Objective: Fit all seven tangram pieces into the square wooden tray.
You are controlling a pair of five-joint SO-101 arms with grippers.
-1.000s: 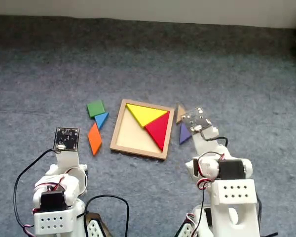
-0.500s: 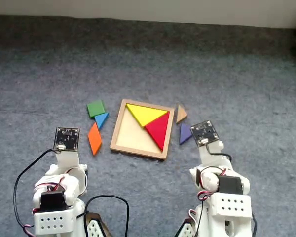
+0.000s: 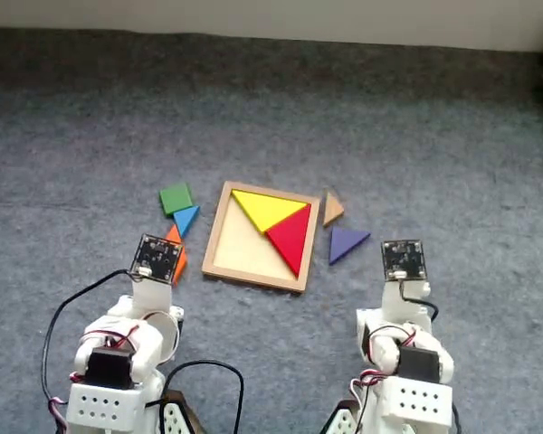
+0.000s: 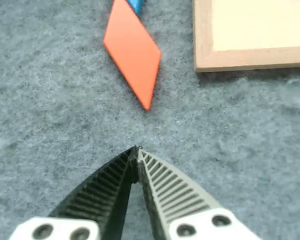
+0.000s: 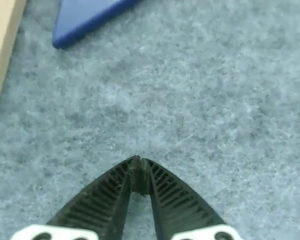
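Leftward, our left gripper (image 4: 136, 150), pinched shut and empty, hovered near the orange parallelogram (image 4: 133, 51); we feared closed tips would shove it against the tray (image 4: 202, 30). Rightward, our right gripper (image 5: 136, 160), likewise shut, sat near the purple triangle (image 3: 346, 242).

Pale wood tray (image 3: 215, 237): yellow triangle (image 3: 264, 209) at 12 o'clock inside, red triangle (image 3: 291, 237) at 4. Off tray at 10 o'clock: green square (image 3: 176, 198), blue triangle (image 3: 186, 218), orange parallelogram (image 4: 133, 51). At 3 o'clock: tan triangle (image 3: 331, 209), indigo triangle (image 3: 345, 242) (plain blue from right wrist). Mottled blue-grey carpet (image 3: 416, 136). Left gripper (image 4: 136, 150) ribbed, one black finger, one grey; right gripper (image 5: 136, 160) ribbed, all black.
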